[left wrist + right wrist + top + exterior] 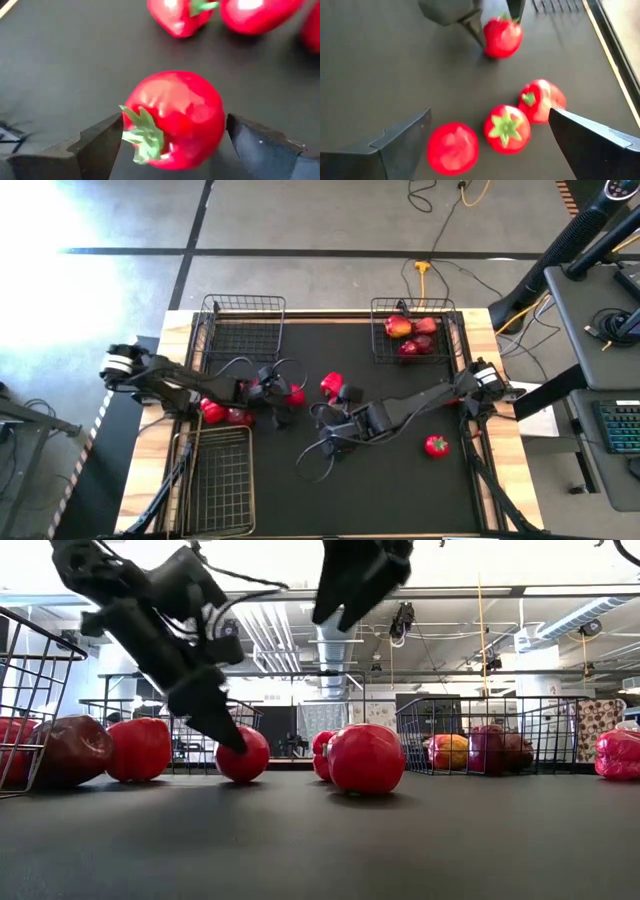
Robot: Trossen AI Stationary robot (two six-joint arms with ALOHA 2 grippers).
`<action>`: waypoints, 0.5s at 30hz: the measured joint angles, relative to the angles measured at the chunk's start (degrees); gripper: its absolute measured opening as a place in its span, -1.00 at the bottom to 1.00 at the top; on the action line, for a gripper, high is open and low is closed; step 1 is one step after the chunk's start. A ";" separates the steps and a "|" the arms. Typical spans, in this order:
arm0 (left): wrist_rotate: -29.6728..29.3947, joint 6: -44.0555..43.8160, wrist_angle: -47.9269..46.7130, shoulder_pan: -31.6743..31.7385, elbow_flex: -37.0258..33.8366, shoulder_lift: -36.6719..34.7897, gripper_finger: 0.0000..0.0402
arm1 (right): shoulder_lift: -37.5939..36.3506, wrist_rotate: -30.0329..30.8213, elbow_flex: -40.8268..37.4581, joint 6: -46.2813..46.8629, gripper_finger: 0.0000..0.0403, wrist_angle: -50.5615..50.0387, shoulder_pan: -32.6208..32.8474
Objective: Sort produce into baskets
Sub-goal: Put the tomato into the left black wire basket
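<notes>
A red tomato (180,115) with a green top lies on the black mat; it also shows in the high view (296,395) and the low view (243,755). My left gripper (174,131) is open around it, one finger on each side, low over the mat (286,394). My right gripper (490,145) is open and empty, raised above the mat's middle (335,438). Below it lie two tomatoes (452,148) (506,128) and a pepper (541,100). The far right basket (450,330) holds apples and other fruit. My left gripper's fingers (105,140) slant down from the table's left and stand close on either side of the tomato. Its green top faces one finger. The tomato rests on the mat. I cannot tell whether the fingers touch it.
The far left basket (240,330) and the long near left basket (215,480) hold nothing. Two red fruits (225,414) lie under my left arm beside the long basket. A pepper (330,384) lies mid-table and a tomato (436,445) at the right.
</notes>
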 joint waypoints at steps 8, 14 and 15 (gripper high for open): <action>-0.90 0.65 4.42 1.65 2.19 7.93 0.68 | 0.00 0.19 -7.42 3.84 0.95 0.92 0.16; -0.92 1.53 11.33 1.69 4.12 14.12 0.67 | 0.02 1.73 -12.99 3.81 0.95 6.75 0.08; -0.93 1.51 11.64 1.70 4.63 14.92 0.65 | 0.04 1.71 -13.62 3.95 0.95 6.87 0.03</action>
